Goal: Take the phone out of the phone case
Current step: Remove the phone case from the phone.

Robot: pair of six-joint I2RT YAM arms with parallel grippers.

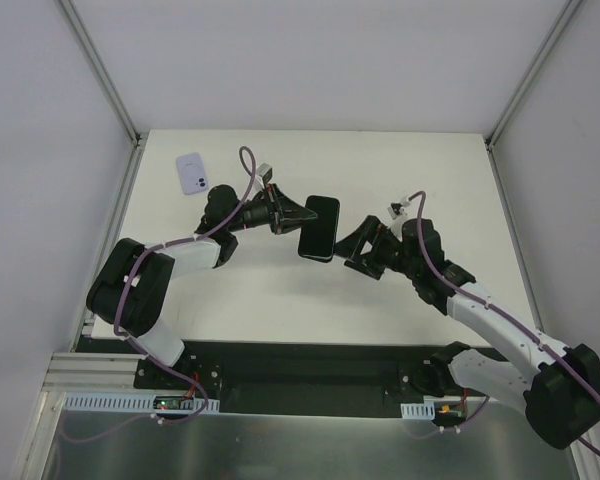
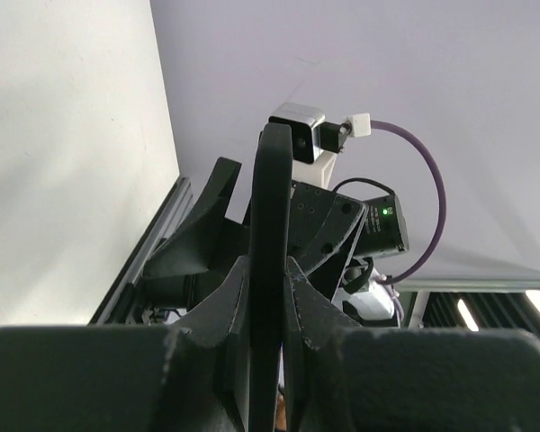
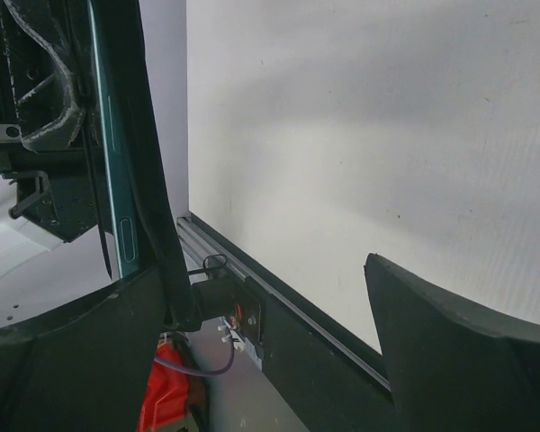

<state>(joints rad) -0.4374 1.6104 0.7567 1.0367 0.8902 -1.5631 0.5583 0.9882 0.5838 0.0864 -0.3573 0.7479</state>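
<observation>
One wrist view shows left hand [image 2: 268, 270] clamping phone [image 2: 272, 180]; another, right hand [image 3: 261, 270] agape.

The left arm [image 1: 185, 256] and right arm [image 1: 500, 325] are built of white links joined by bulky, rounded black housings. A purple cable [image 1: 248, 160] is run along each and is ended in a white plug [image 2: 360, 123]. A silver-and-white camera [image 2: 299, 133] is carried at the right wrist, with a green light [image 2: 384, 213] lit nearby. The fingers [image 2: 218, 310] are moulded in matte black, wedge-shaped.
</observation>
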